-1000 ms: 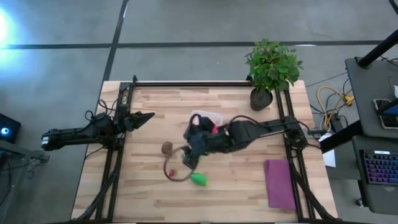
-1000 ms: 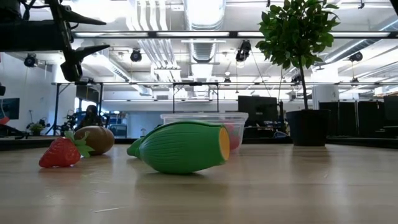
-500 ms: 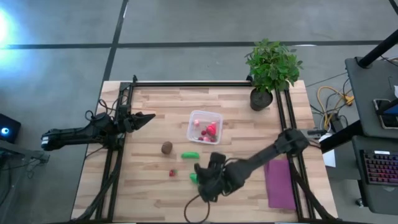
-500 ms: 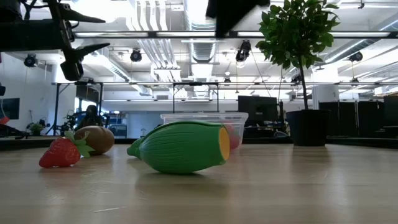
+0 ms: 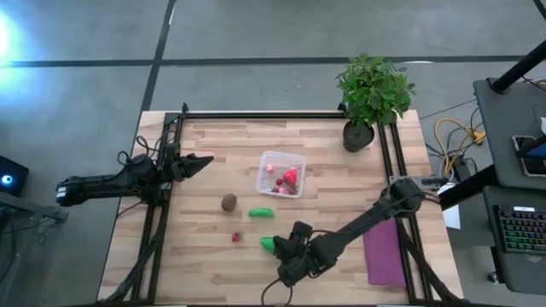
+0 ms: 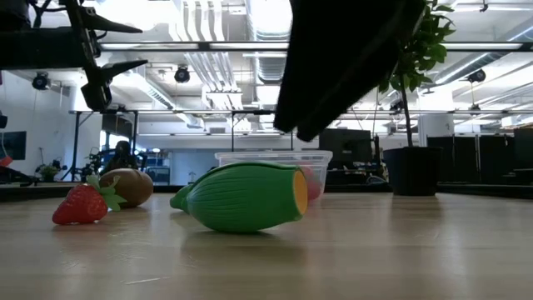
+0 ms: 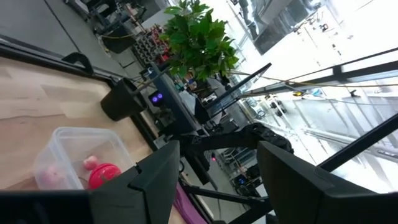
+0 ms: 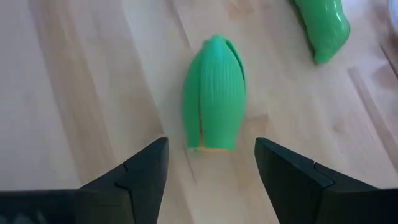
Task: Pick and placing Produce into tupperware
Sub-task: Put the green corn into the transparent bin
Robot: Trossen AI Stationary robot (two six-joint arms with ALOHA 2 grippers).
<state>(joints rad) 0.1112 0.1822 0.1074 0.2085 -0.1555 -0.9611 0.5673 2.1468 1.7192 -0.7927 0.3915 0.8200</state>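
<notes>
Grey concrete floor, pale wooden table, desk with keyboard, bright ceiling lights

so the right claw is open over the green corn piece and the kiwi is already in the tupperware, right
Not quite: the kiwi lies on the table, apart from the tupperware, as the high view shows. The right claw is indeed open over the green corn piece, per the right wrist view.
</notes>
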